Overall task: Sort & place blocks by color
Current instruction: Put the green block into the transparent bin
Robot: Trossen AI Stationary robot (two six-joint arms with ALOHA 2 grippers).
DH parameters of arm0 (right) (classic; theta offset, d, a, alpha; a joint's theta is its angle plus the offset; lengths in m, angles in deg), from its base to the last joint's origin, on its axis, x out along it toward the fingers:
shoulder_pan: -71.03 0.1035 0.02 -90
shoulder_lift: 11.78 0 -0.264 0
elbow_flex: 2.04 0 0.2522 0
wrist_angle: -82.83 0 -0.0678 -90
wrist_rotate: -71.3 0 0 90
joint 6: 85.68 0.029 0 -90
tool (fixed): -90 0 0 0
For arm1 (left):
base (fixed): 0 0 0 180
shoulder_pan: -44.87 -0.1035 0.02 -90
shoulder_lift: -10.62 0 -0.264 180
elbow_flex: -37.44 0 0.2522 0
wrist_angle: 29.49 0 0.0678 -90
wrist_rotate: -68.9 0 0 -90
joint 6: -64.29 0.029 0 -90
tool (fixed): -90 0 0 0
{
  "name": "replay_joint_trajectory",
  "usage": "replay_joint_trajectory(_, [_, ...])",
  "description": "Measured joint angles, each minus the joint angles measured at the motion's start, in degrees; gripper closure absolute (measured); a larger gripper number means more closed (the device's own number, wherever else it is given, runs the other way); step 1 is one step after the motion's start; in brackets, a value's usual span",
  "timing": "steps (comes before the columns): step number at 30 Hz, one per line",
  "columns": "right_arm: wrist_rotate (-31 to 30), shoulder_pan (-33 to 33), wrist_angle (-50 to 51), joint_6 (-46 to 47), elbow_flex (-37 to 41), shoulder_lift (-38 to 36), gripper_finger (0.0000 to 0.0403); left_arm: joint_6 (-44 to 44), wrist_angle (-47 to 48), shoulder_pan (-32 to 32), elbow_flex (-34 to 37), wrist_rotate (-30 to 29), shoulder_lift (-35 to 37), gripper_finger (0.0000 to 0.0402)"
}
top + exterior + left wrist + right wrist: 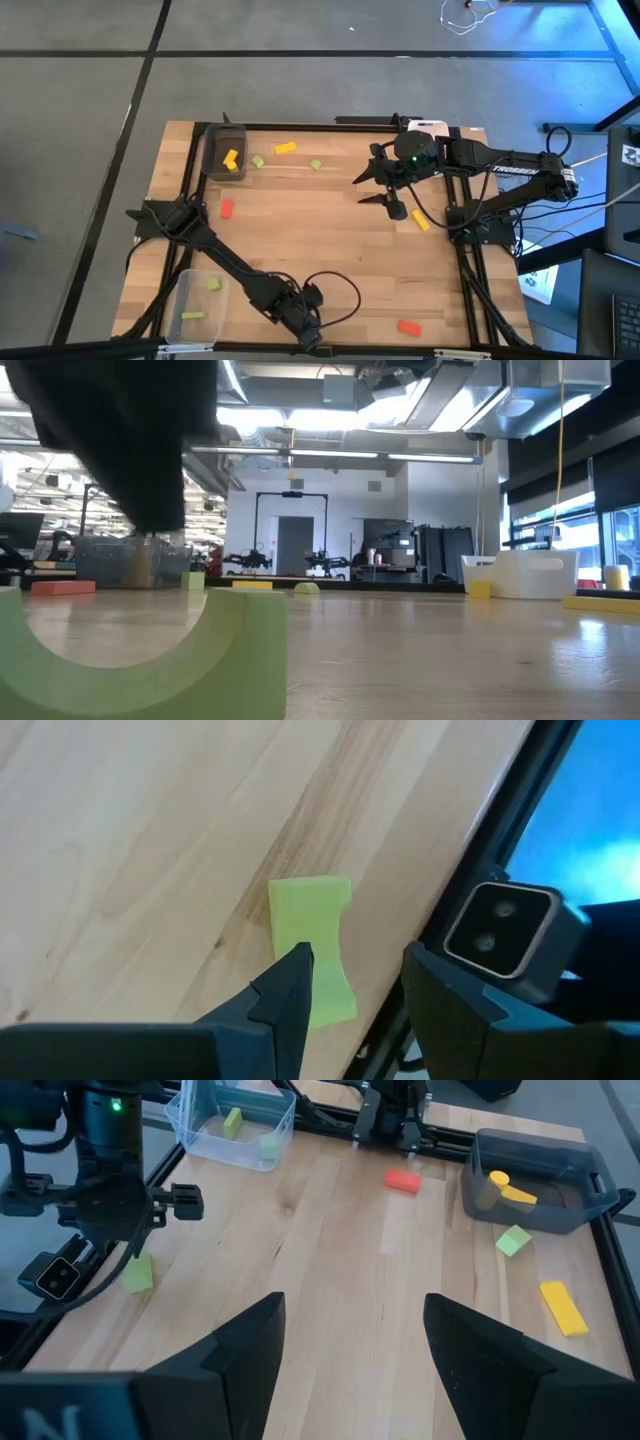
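Note:
A light green arch-shaped block (308,945) lies on the wood by the table's near edge, beside the low camera (500,932). In the low view it fills the foreground (140,650). My left gripper (357,960) hangs open just above it, pointing steeply down, one finger in front of the block, the other toward the table edge. The right wrist view shows that gripper (135,1240) over the block (137,1273). My right gripper (366,190) waits open, high over the far right of the table.
A dark grey tray (212,165) at the far left holds two yellow blocks (231,159). A clear tray (185,292) at the near left holds two green ones. A white tray (428,127) sits at the far right. Loose red (227,208), yellow (285,148) and green (315,164) blocks lie about.

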Motion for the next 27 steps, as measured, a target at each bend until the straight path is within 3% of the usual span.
replay_joint_trajectory(27, [-0.1, 0.0, 0.1, -2.9, 0.0, 0.0, 0.0163, 3.0, -0.9, -0.8, 0.0, -0.4, -3.2, 0.0257])
